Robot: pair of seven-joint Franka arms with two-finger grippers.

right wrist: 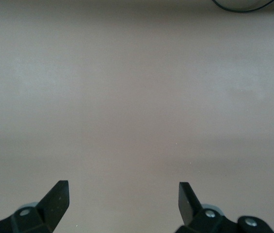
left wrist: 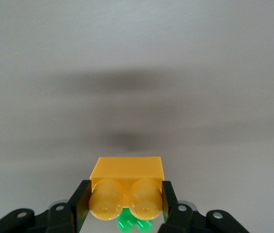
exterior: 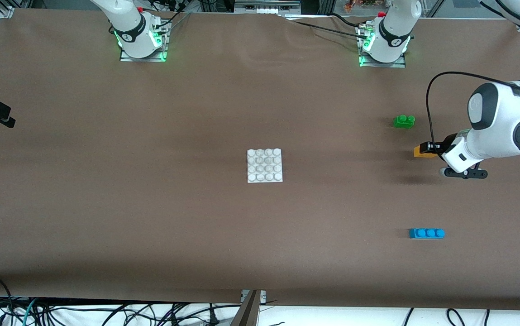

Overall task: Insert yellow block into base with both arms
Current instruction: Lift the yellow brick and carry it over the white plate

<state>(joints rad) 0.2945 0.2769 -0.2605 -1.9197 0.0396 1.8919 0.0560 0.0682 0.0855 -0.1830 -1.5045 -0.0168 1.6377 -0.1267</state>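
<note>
Nearest the camera lies a blue brick (exterior: 426, 233); the left end effector (exterior: 428, 150) is clamped on the yellow block (exterior: 422, 151), which needs carrying to the base (exterior: 264, 165) at mid-surface, while the right end effector (right wrist: 123, 194) waits, spread wide

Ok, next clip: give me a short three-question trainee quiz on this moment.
1. True or false: the left end effector is shut on the yellow block.
2. Which brick lies nearest the front camera? A) green brick B) blue brick C) yellow block
3. Fill in: the base has ___ bricks on it.

Key: 1 true. 2 B. 3 no; its studs are all bare. The right end effector waits open at its arm's end of the table.
</note>
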